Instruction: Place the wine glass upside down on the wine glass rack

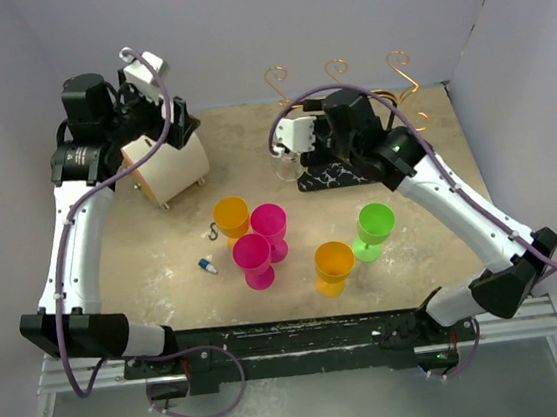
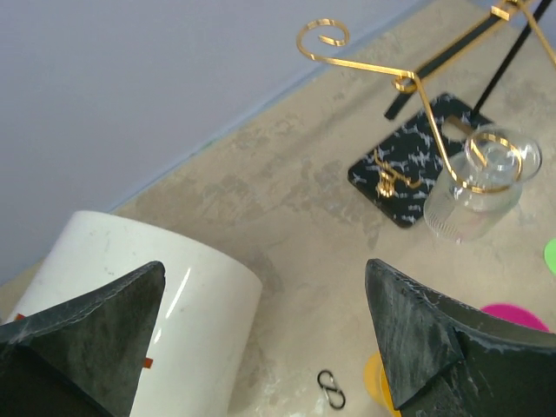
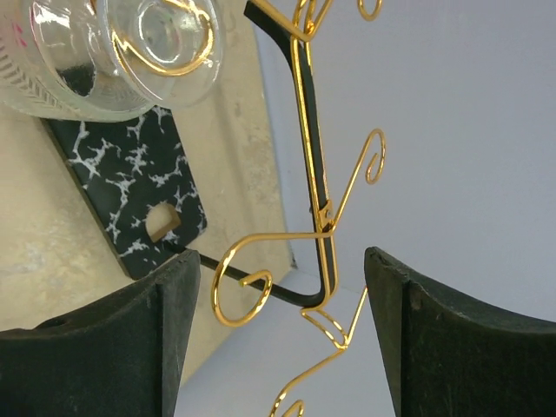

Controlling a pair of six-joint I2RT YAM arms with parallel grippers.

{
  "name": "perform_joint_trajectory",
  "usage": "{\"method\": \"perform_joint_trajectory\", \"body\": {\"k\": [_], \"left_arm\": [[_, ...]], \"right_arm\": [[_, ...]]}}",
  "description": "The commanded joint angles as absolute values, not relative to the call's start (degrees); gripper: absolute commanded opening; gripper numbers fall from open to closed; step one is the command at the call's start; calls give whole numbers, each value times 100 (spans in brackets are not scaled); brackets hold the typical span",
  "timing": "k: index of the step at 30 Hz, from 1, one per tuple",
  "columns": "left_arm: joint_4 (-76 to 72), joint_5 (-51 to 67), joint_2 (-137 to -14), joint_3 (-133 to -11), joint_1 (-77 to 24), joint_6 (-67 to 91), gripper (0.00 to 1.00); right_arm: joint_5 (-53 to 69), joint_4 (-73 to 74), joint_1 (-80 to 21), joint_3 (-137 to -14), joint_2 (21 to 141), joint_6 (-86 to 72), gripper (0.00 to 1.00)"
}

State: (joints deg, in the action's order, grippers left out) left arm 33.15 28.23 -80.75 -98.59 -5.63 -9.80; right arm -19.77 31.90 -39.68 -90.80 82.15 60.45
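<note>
The clear wine glass [image 1: 284,168] is upside down at the left end of the wine glass rack, its foot up in a gold wire curl; it also shows in the left wrist view [image 2: 480,184] and the right wrist view [image 3: 122,52]. The rack has gold spiral arms [image 1: 336,69] on a black marbled base [image 1: 327,177], which also shows in the wrist views [image 2: 404,161] [image 3: 130,169]. My right gripper [image 3: 282,321] is open and empty just beside the rack [image 1: 320,145], apart from the glass. My left gripper [image 2: 265,339] is open and empty above the white cylinder [image 2: 130,287].
The white cylinder [image 1: 168,166] lies on its side at the back left. Two pink [image 1: 262,242], two orange [image 1: 333,266] and one green [image 1: 372,228] plastic goblets stand mid-table. A small black clip [image 2: 331,390] and a small blue-and-white object [image 1: 208,266] lie near them.
</note>
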Motion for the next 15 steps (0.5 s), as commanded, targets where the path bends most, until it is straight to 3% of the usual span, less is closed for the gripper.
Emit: {"method": "perform_joint_trajectory", "body": {"k": [1, 6, 10, 15], "left_arm": [[3589, 3380, -7894, -9562, -661, -1824, 99], [4925, 3168, -8007, -9287, -1573, -3450, 99], [5557, 3065, -8228, -9015, -1835, -3896, 99], [6006, 2810, -8756, -9113, -1859, -3997, 88]], "right_arm": [[-676, 3955, -3615, -9914, 7852, 5393, 77], [889, 4421, -3084, -10549, 7664, 4785, 78], [922, 4410, -2874, -10602, 7628, 4727, 78], [750, 4306, -2808, -10407, 7684, 4753, 78]]}}
